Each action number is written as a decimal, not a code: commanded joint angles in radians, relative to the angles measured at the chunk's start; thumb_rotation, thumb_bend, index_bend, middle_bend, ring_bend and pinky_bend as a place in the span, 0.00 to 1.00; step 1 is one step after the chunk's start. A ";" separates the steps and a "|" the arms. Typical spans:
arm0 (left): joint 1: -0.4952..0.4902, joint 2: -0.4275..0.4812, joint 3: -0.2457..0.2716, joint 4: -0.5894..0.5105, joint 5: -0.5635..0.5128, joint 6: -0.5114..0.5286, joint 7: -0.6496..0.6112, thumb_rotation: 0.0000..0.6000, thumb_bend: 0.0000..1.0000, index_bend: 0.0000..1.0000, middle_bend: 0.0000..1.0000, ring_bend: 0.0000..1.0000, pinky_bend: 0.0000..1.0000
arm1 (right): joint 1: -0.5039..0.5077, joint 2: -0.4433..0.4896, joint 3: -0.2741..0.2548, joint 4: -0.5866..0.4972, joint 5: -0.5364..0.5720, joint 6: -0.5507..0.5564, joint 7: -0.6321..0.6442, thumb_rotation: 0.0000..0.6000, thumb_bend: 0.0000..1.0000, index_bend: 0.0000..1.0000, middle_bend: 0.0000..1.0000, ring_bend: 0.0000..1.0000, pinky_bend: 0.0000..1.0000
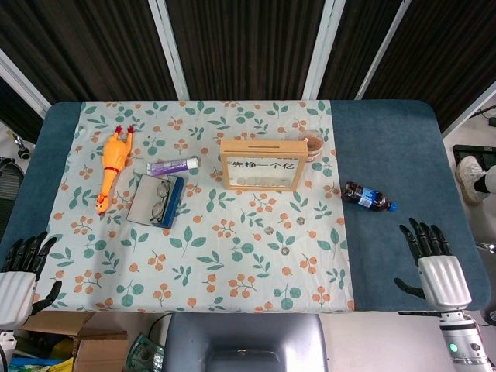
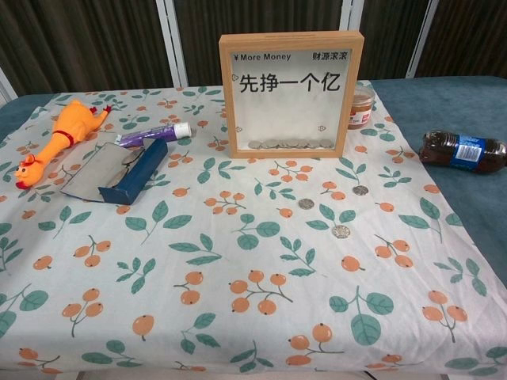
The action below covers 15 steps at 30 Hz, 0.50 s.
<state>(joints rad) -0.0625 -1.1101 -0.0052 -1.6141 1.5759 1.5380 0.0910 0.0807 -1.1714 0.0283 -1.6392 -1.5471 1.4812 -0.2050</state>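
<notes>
On the blue table [image 1: 387, 132], near my empty, spread-fingered right hand [image 1: 434, 263], lies a dark plastic cola bottle [image 1: 368, 198] with blue label, on its side; my left hand [image 1: 19, 271] rests likewise open.

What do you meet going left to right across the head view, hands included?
Left hand → rubber chicken → glasses case → wooden coin frame → cola bottle → right hand. The purple tube overlaps the case's span, so it is left out.
</notes>
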 commanded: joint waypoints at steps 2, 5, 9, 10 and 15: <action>0.000 -0.003 0.001 0.000 0.007 0.002 0.004 1.00 0.36 0.00 0.00 0.00 0.00 | 0.001 -0.001 0.000 0.008 -0.003 -0.001 -0.014 1.00 0.18 0.00 0.00 0.00 0.00; -0.004 -0.001 0.001 0.002 0.010 -0.002 -0.004 1.00 0.36 0.00 0.00 0.00 0.00 | 0.011 -0.009 -0.011 0.017 -0.017 -0.021 -0.009 1.00 0.18 0.00 0.00 0.00 0.00; -0.009 0.006 -0.001 0.003 0.011 -0.008 -0.028 1.00 0.36 0.00 0.00 0.00 0.00 | 0.044 -0.084 -0.012 0.086 -0.074 -0.032 0.002 1.00 0.18 0.01 0.00 0.00 0.00; -0.012 0.007 -0.001 0.006 0.014 -0.010 -0.042 1.00 0.36 0.00 0.00 0.00 0.00 | 0.059 -0.105 -0.012 0.107 -0.092 -0.042 0.015 1.00 0.18 0.04 0.00 0.00 0.00; -0.025 0.013 -0.003 0.011 0.006 -0.036 -0.068 1.00 0.36 0.00 0.00 0.00 0.00 | 0.185 -0.211 0.020 0.217 -0.154 -0.146 0.032 1.00 0.22 0.26 0.00 0.00 0.00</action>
<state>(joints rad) -0.0843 -1.0981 -0.0072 -1.6042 1.5827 1.5068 0.0269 0.2042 -1.3274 0.0293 -1.4735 -1.6748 1.3980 -0.1846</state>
